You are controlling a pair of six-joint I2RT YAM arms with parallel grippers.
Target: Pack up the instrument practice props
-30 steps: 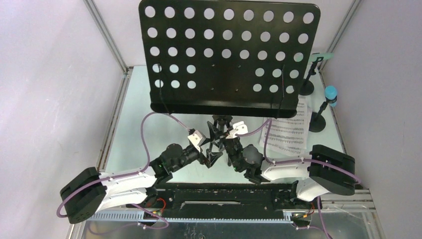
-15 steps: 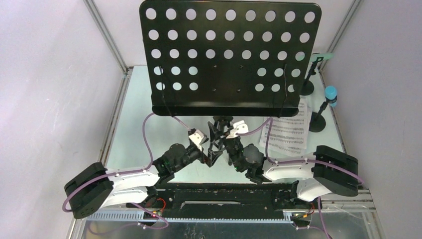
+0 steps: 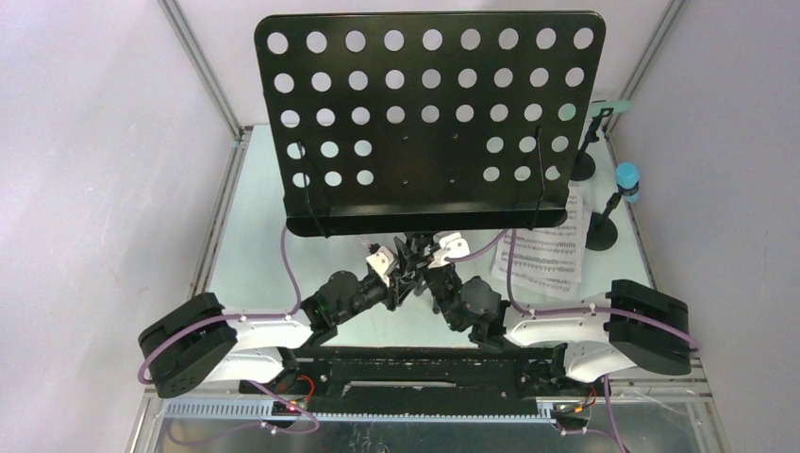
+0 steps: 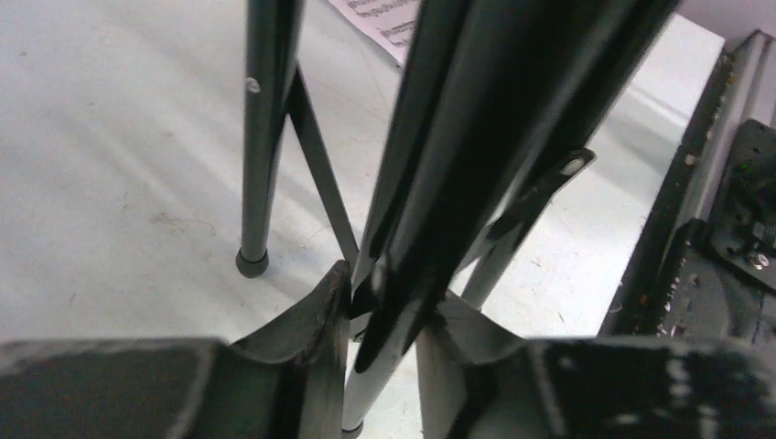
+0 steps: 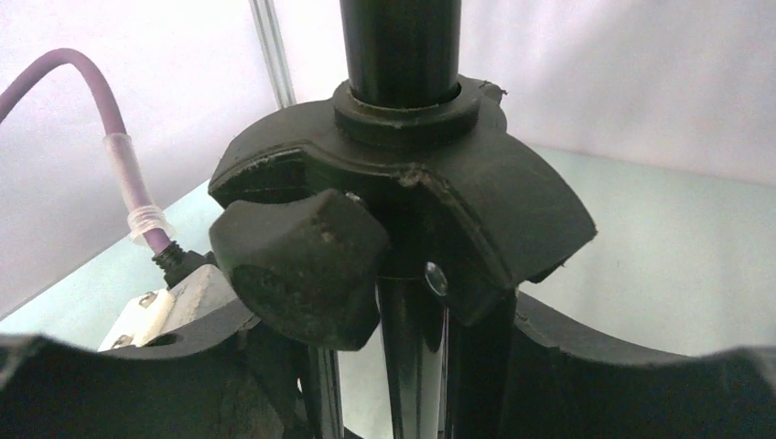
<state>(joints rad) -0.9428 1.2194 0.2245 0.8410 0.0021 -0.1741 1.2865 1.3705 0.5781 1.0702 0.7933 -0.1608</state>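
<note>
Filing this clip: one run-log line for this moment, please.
music stand: upright | left gripper: closed on tripod legs | right gripper: straddles pole, grip unclear | sheet music: on table

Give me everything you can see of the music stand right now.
The music stand is black metal, upright near the middle of the table. Its perforated desk, with a bottom lip and two wire page holders, tilts toward the overhead camera and holds no pages. Below, a glossy post passes through a collar with a lobed knob. Tubular legs with rubber tips reach the table, seemingly partly folded. The left claw pinches the legs low down; the right claw straddles the post beneath the collar.
</note>
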